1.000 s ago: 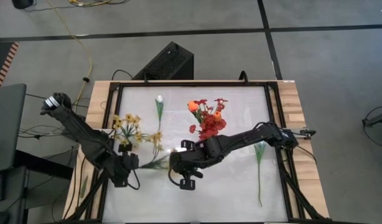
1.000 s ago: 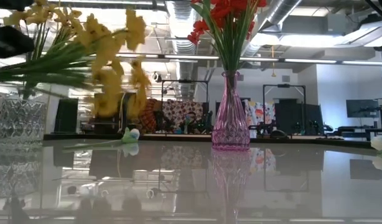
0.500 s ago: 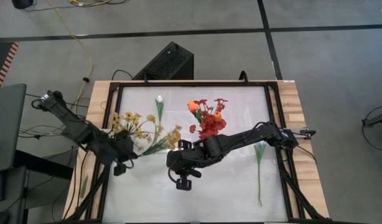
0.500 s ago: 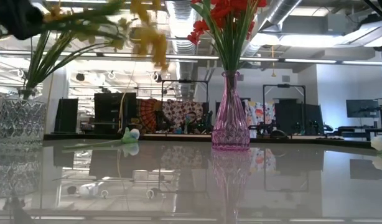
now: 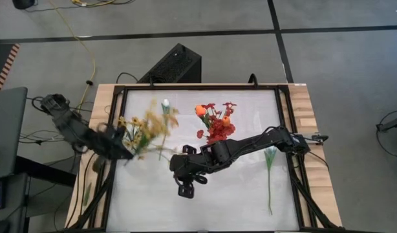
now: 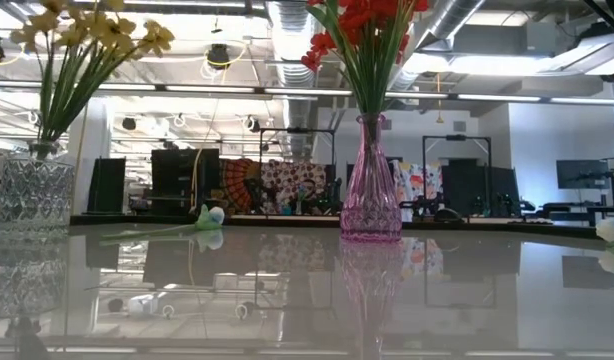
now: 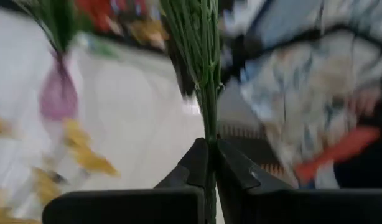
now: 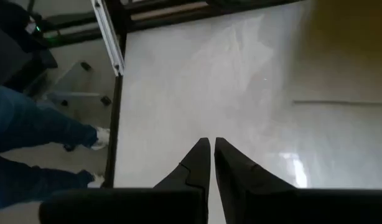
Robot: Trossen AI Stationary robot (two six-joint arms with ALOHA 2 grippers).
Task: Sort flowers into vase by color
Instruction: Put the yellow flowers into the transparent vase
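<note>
My left gripper (image 5: 118,147) is at the table's left edge, shut on a yellow blossom spray (image 5: 153,123) whose heads hang over the clear glass vase (image 6: 32,195). That vase holds other yellow sprays (image 6: 87,40). The pink vase (image 6: 370,190) stands mid-table with red sprays (image 5: 218,129) and an orange tulip (image 5: 200,110) in it. One white tulip (image 5: 165,107) lies flat by the far edge, another (image 5: 269,175) lies flat on the right. My right gripper (image 8: 211,149) hovers shut and empty over the table's middle. My left gripper pinches the yellow spray's green stems (image 7: 207,134) between its two fingers, at the stems' lower part. The stems run on past the fingertips (image 7: 197,158). The spray is lifted clear of the table and slants toward the table's far right, its blossoms (image 5: 156,120) above the clear vase.
A black frame (image 5: 114,116) rims the glossy white table. A black box (image 5: 174,65) sits on the floor beyond the far edge. A person's legs in jeans (image 8: 29,127) show by the table's edge in the right wrist view. Bare tabletop lies along the near side (image 5: 237,200).
My left gripper has risen and moved toward the table's far left, staying shut. The yellow spray came up off the table, swung from the middle toward the clear vase, and left the low view. My right gripper has drifted a little toward the left.
</note>
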